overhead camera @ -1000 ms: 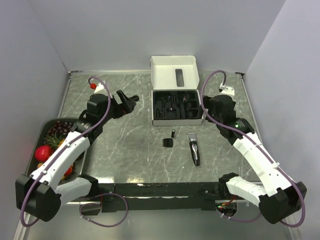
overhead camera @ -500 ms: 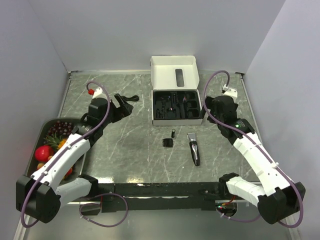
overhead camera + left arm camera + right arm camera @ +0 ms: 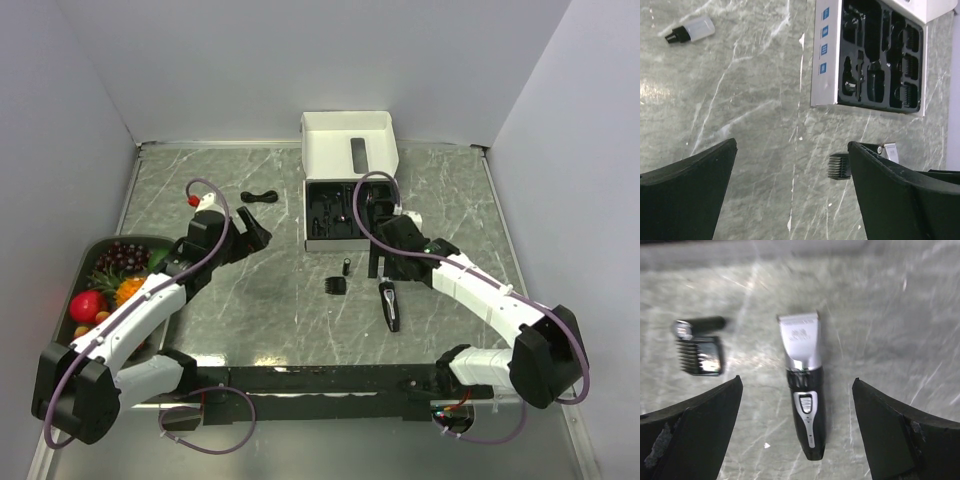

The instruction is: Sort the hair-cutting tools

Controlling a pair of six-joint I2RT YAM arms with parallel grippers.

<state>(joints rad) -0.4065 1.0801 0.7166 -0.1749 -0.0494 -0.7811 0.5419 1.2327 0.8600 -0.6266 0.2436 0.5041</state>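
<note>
Top external view, from the left: a dark tray (image 3: pixel 92 248) of fruit sits at the edge of the desk (image 3: pixel 250 320), partly covered by my left arm. That arm stretches forward and rightward over it, with the wrist turned toward the middle. My left tool (image 3: pixel 258 232) hangs above bare marble, jaws spread wide and holding nothing. The short coiled cable (image 3: pixel 258 196) lies just beyond it, apart from the fingers. The left wrist view shows a small pale piece with a black tip (image 3: pixel 690 31) on the desk, and I cannot say what it is. Next comes the white box (image 3: pixel 350 135), lid thrown back. The pieces in its black insert (image 3: pixel 875 60) are too dark to tell apart, and that view cuts off its far end. On the near side of the box lie the tiny cylinder (image 3: pixel 700 325) and the comb guard (image 3: pixel 700 356), just beside each other. Blur in the right wrist view hides whether they touch. The clipper (image 3: pixel 805 425) lies flat on the desk to their right, silver head toward the box. From above, that head is hidden under my right tool (image 3: pixel 795 382). The right tool points down with its jaws fully apart and grips nothing. One finger stands on each side of the clipper, clear of it. My right arm sweeps in from the right, its wrist bent downward.
</note>
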